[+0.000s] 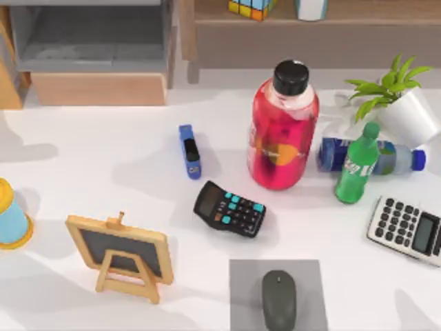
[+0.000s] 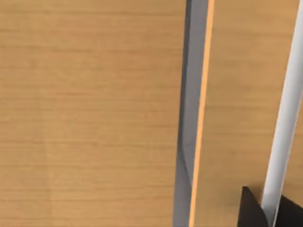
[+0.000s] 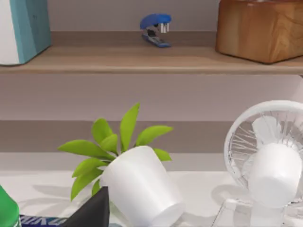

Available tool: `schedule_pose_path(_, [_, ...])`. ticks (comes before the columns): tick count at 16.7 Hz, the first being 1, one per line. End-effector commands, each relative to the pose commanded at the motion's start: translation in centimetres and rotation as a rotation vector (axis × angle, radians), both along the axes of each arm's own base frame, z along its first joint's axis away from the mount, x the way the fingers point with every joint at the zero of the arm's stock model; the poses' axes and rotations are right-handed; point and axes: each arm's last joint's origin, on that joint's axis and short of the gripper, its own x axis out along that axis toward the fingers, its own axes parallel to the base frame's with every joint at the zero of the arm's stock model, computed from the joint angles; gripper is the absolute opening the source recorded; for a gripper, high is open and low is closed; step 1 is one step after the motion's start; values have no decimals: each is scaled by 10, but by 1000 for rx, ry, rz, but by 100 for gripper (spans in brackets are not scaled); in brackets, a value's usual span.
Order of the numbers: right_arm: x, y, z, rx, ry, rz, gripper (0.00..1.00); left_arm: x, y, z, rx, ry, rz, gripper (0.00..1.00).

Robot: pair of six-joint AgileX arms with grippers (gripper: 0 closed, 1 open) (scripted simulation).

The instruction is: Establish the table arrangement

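Things sitting crowded on the table (image 1: 83,158)
Red bottle (image 1: 282,131) standing by a black calculator (image 1: 229,209); I cannot tell how either arm's fingers are sitting

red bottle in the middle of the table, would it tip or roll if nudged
The red bottle stands upright and tall on a fairly narrow base, so a push near its black cap would probably tip it. Its round body would likely roll once down. It looks full, so probably heavy.
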Motion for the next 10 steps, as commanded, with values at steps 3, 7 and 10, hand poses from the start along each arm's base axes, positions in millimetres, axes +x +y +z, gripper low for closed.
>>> schedule_pose_path(3, [0, 0, 0, 0, 0, 0, 100, 31, 1, 6, 11, -22, -2, 0])
schedule_pose_path(7, [0, 0, 0, 0, 0, 0, 100, 46, -2, 3, 4, -8, -2, 0])
schedule_pose_path(10, [0, 0, 0, 0, 0, 0, 100, 46, -2, 3, 4, -8, -2, 0])
